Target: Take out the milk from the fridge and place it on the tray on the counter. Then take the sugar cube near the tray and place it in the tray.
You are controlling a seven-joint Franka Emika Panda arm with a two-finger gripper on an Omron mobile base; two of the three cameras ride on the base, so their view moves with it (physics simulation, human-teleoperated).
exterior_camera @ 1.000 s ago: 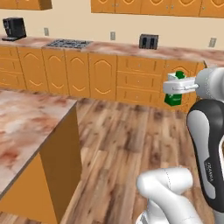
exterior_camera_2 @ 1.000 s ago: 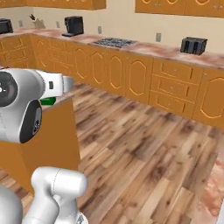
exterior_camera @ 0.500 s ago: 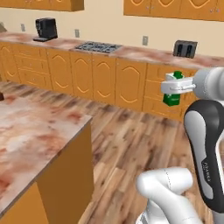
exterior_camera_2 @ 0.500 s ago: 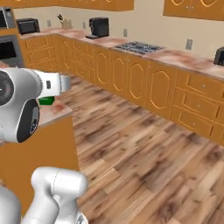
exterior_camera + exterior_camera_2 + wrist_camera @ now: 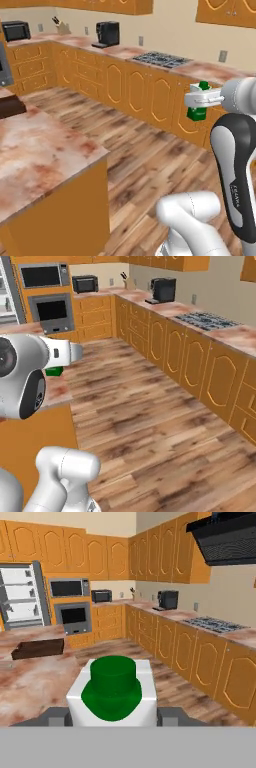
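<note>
Item one, the milk (image 5: 114, 694): your gripper (image 5: 113, 716) is clenched on the carton, a finger (image 5: 56, 716) pressed to each side of its white body, green cap facing the hand camera; from the left base view the carton (image 5: 198, 102) hangs in the air off the end of the arm, over the wooden floor (image 5: 145, 155) and clear of any surface. Item two, the tray (image 5: 38, 648): dark brown, sitting on the counter (image 5: 35, 677) toward its far edge, near the side that faces the fridge (image 5: 22, 597) (in the left base view just its end (image 5: 11, 106) pokes in at the counter's far left edge). Item three, the fridge: door open, white interior and shelves exposed, standing beyond the counter's far end beside the built-in oven (image 5: 73, 616). Item four, background fittings: stovetop (image 5: 207, 320) and coffee machine (image 5: 162, 290) on the long wall worktop, a microwave (image 5: 84, 283) in the corner. The sugar cube is too small to make out.
</note>
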